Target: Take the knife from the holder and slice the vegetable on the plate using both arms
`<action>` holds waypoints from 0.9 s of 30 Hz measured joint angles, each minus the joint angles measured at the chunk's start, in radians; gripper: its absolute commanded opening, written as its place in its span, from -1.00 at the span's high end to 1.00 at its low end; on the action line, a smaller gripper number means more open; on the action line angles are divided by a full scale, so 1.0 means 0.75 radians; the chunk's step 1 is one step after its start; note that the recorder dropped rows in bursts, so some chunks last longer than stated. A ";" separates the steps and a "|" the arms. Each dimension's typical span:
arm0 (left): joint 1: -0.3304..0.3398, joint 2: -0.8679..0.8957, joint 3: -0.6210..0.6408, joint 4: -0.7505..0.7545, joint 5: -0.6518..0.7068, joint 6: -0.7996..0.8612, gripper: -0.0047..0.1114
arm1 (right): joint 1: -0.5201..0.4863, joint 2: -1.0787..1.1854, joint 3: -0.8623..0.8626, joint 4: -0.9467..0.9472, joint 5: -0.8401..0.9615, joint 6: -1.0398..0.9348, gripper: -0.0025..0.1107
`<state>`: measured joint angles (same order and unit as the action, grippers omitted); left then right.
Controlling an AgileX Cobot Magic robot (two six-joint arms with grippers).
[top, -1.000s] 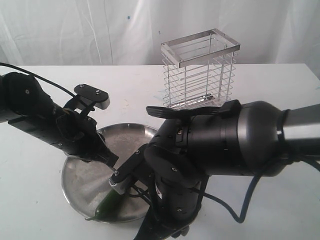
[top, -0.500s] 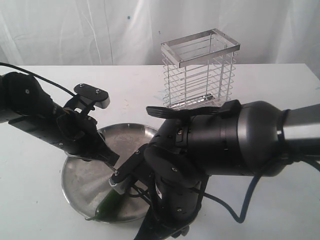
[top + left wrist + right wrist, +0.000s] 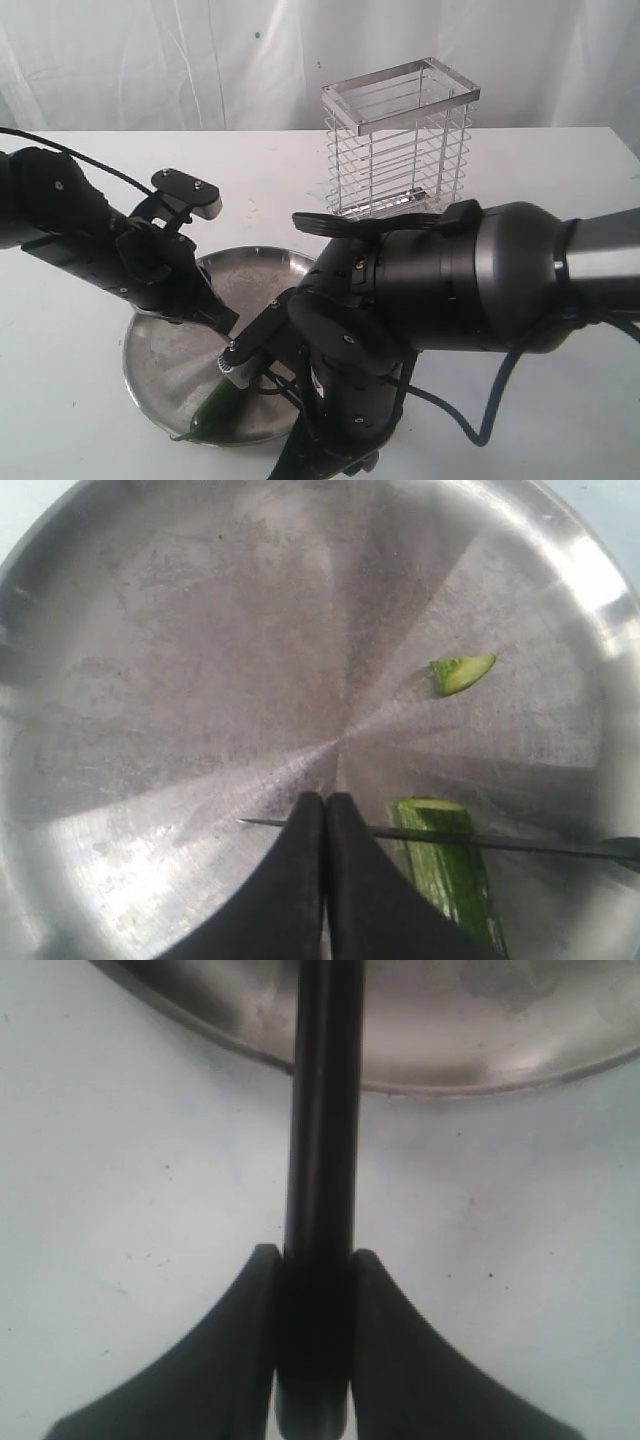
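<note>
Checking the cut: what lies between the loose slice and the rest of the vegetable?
Bare plate only, in the left wrist view: the slice lies apart from the vegetable, which the knife crosses near its cut end.

Plate (image 3: 150, 630) dull silver steel, fanned with bright and dark wedges of reflection and fine scratch marks; vegetable (image 3: 452, 870) dark green in the skin, pale yellow-green at the cut face; loose slice (image 3: 462, 672) the same pale green with a darker rim. Knife (image 3: 322, 1110) handle glossy black, blade a thin dark line; left gripper (image 3: 325, 802) and right gripper (image 3: 315, 1260) matte black; arms (image 3: 470, 280) black, one link (image 3: 600, 250) grey. Holder (image 3: 400, 140) silvery wire in close horizontal bars under a flat bright rim; table (image 3: 80, 430) white with a few faint specks; curtain (image 3: 150, 60) white, softly folded in grey shadow.
</note>
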<state>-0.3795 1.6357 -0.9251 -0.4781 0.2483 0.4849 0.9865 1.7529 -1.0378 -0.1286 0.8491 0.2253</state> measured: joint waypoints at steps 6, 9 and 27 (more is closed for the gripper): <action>0.000 0.016 0.000 0.000 0.000 0.008 0.92 | 0.000 0.000 0.000 0.000 0.000 0.000 0.96; 0.000 0.016 0.000 -0.003 0.008 0.012 0.92 | 0.000 0.000 0.000 0.000 0.000 0.000 0.96; 0.006 0.226 -0.021 -0.174 -0.079 0.212 0.92 | 0.000 0.000 0.002 0.000 0.033 0.010 0.96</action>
<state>-0.3748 1.8051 -0.9409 -0.6087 0.1894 0.6436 0.9865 1.7529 -1.0362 -0.1286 0.8735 0.2332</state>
